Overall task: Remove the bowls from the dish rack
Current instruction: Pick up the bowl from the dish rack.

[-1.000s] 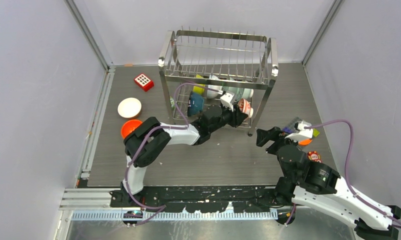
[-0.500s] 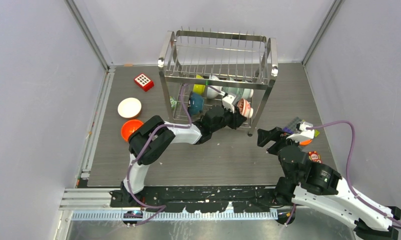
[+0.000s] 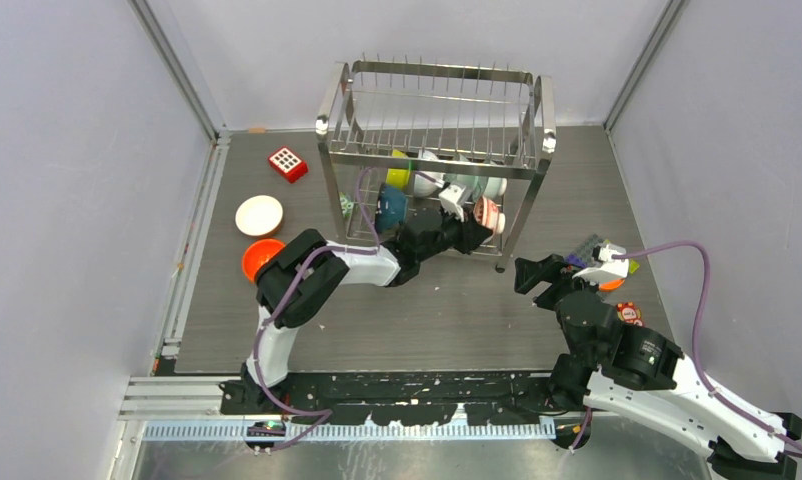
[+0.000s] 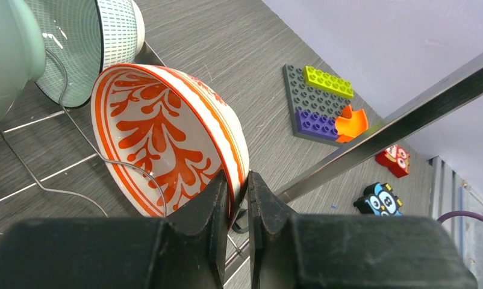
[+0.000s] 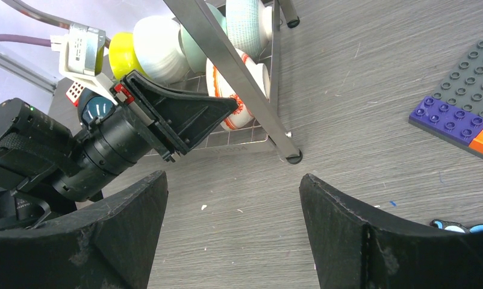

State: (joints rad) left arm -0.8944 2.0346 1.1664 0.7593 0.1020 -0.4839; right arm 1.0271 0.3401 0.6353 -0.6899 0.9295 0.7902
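Note:
The dish rack [image 3: 432, 70] stands at the back of the table, with several bowls on edge in its lower tier: lime-yellow [image 3: 398, 176], white [image 3: 424, 175], dark blue [image 3: 391, 206] and pale teal [image 3: 467, 185]. At the right end is the red-and-white patterned bowl [image 4: 167, 132]. My left gripper [image 4: 238, 180] reaches into that tier and is shut on this bowl's rim, one finger inside and one outside. My right gripper [image 5: 233, 186] hovers open over bare table, near the rack's front right foot [image 5: 294, 158], holding nothing.
A white bowl [image 3: 259, 215] and an orange bowl [image 3: 261, 257] sit on the table left of the rack. Behind them is a red dotted block [image 3: 287, 163]. A grey brick plate [image 4: 320, 102] and small toy figures [image 4: 382, 198] lie to the right of the rack.
My left gripper's jaws have closed onto the patterned bowl's rim. The left arm stayed at the same spot in the rack. The right arm has stayed put.

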